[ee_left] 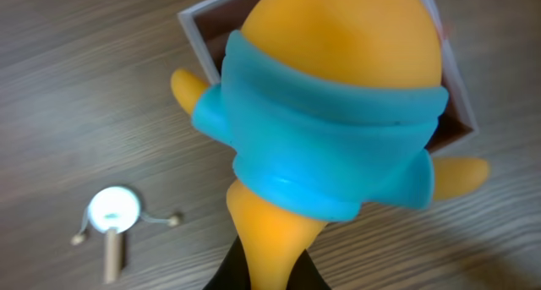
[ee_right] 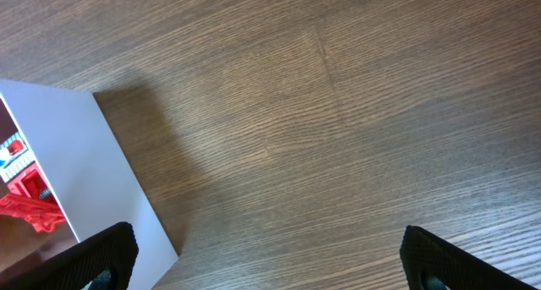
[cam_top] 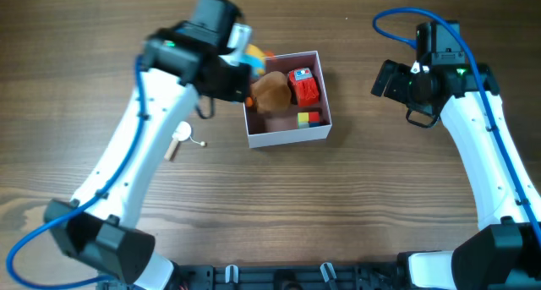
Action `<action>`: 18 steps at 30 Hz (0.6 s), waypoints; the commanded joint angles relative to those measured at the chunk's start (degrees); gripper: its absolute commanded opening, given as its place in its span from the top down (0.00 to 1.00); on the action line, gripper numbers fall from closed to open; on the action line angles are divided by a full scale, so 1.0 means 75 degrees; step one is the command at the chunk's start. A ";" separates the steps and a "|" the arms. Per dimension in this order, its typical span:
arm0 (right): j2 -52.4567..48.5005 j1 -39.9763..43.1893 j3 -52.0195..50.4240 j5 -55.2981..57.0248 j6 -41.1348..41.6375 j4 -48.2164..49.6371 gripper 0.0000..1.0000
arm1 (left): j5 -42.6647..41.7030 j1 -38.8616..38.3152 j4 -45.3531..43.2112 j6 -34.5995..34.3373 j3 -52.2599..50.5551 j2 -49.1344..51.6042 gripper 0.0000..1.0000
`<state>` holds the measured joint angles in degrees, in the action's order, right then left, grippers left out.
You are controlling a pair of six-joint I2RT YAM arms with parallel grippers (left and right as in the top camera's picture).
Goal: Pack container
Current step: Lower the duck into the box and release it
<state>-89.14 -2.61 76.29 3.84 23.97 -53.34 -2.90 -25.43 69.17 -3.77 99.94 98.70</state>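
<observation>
The container point(cam_top: 287, 138) is a square white-walled box at the table's middle; its corner shows in the left wrist view point(ee_left: 196, 28) and its wall in the right wrist view point(ee_right: 76, 155). It holds a brown plush point(cam_top: 270, 91), a red toy point(cam_top: 304, 85) and small yellow and red blocks point(cam_top: 308, 117). My left gripper point(ee_left: 275, 277) is shut on an orange rubber toy with a blue band point(ee_left: 330, 129), held above the container's left rim; it shows in the overhead view point(cam_top: 252, 60). My right gripper point(ee_right: 266, 256) is open and empty, to the right of the container.
A small white disc with a wooden stick and a thin wire point(cam_top: 181, 138) lies on the wood left of the container, also in the left wrist view point(ee_left: 114, 218).
</observation>
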 commanded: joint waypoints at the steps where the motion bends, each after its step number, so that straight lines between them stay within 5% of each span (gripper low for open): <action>1: -0.0052 0.0015 -0.0032 -0.0070 0.0009 0.0026 0.00 | 0.0216 -0.0676 -0.0399 -0.0038 -0.0271 0.0460 0.96; 18: -0.0052 0.0015 -0.0032 -0.0070 0.0009 0.0026 0.00 | 0.0539 -0.0930 -0.0766 0.0044 -0.0769 0.2361 0.96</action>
<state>-89.14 -2.61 76.29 3.86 23.97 -53.34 0.56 -32.51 63.20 -3.77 95.74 115.00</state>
